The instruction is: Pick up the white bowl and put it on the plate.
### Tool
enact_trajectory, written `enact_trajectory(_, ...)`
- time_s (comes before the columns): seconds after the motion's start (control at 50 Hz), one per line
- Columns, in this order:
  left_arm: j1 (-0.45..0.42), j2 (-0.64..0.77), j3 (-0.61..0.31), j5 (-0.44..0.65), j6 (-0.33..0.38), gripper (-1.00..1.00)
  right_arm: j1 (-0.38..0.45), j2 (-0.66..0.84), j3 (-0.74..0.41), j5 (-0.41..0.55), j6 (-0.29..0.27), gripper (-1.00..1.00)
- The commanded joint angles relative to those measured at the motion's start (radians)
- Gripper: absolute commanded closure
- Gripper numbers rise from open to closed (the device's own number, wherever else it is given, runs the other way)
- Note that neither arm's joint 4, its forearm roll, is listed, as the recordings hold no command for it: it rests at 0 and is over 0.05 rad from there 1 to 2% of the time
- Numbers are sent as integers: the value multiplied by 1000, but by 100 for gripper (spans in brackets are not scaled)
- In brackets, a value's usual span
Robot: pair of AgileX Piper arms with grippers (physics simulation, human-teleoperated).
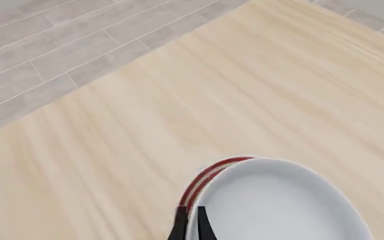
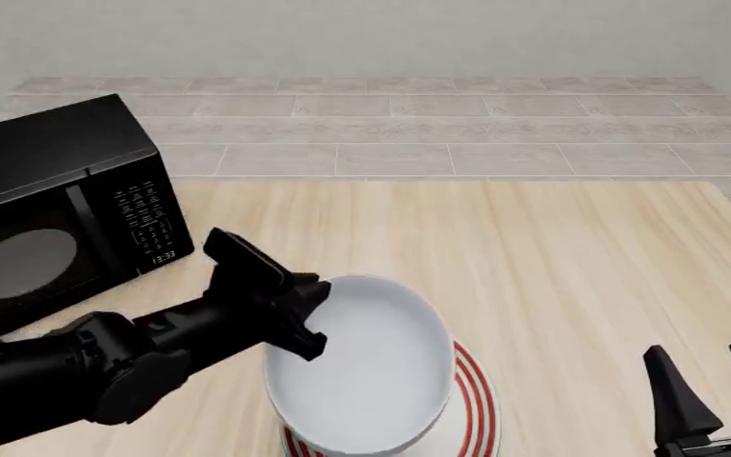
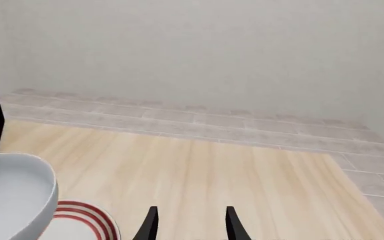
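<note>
The white bowl hangs tilted over the plate, whose red rings show past the bowl's right side. My left gripper is shut on the bowl's left rim. In the left wrist view its fingers pinch the rim of the bowl, with the plate's rings just beyond. Whether the bowl touches the plate I cannot tell. My right gripper stands open and empty at the front right. Its wrist view shows the gripper, the bowl and the plate.
A black microwave stands at the table's back left, close to my left arm. The light wooden tabletop ends at a grey tiled floor behind.
</note>
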Motion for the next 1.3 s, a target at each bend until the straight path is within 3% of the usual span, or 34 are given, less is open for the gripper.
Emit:
enact_trajectory(0.02, -60, 61, 3, -54, -1, 100, -4, 0, 4, 0, 2, -100)
enact_trajectory(0.62, -92, 276, -29, -182, -20, 100, -12, 0, 8, 0, 15, -100)
enact_trajectory(1.3, -60, 342, -28, -227, -17, 100, -9, 0, 9, 5, 17, -100)
